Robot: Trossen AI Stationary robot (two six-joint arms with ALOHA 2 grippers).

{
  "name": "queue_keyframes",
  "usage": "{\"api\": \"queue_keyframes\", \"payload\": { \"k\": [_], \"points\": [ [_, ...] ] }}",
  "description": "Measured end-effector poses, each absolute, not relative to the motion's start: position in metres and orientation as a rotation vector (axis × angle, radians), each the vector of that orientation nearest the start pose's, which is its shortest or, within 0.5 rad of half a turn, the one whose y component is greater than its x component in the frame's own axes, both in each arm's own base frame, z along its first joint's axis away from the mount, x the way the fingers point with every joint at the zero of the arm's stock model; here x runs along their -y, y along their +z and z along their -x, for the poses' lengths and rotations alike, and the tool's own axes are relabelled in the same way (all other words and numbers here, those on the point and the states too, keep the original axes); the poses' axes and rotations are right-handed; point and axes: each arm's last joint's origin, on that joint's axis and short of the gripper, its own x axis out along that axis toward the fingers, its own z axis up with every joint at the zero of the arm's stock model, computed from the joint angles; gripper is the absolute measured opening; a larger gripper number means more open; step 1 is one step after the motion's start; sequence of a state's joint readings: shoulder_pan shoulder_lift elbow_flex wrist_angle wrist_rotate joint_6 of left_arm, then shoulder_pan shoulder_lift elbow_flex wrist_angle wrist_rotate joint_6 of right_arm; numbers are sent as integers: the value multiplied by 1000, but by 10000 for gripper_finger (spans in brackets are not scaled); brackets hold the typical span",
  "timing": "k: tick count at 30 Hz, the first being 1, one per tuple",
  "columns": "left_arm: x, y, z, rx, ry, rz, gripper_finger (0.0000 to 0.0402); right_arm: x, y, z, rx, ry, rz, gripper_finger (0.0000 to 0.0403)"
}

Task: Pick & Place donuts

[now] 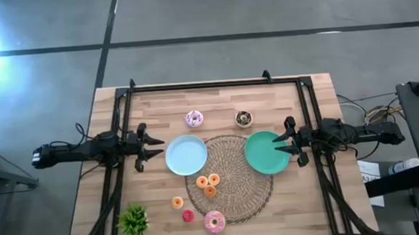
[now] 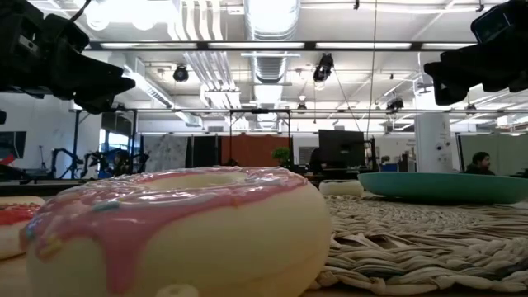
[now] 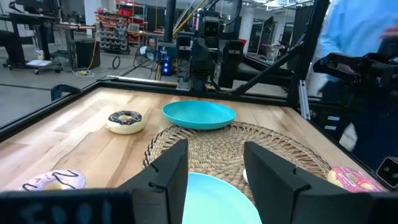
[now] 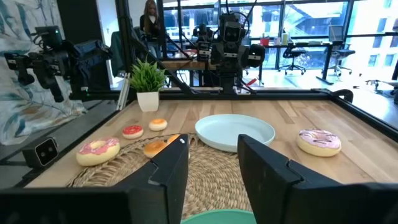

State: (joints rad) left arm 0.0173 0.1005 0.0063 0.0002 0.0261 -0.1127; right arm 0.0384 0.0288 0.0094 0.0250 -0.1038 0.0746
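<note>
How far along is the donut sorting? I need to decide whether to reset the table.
Nothing looks done: the light-blue plate and green plate hold no donuts. Nothing is in hand; the left gripper and right gripper hover open. Left: the pink donut, lilac donut, brown donut and the small donuts.

The high view looks straight down on the whole counter (image 1: 158,106) from well above. The low view sits at counter height, very near the pink donut (image 2: 177,227), facing across the mat (image 2: 412,239) into the room. Each wrist view looks forward between its own arm's fingers (image 3: 171,171), low over the counter, toward the opposite arm. Both wrist views share the mat, the pink donut and the two plates, seen from opposite sides.
</note>
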Motion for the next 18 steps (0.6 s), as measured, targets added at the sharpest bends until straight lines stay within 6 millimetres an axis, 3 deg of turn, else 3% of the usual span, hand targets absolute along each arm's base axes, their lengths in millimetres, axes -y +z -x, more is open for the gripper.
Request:
{"api": "queue_keyframes", "payload": {
  "k": [18],
  "points": [
    [-1,158,-103,-95,-4,115,131,-7,167,-99,6,141,-73,126]
  ]
}}
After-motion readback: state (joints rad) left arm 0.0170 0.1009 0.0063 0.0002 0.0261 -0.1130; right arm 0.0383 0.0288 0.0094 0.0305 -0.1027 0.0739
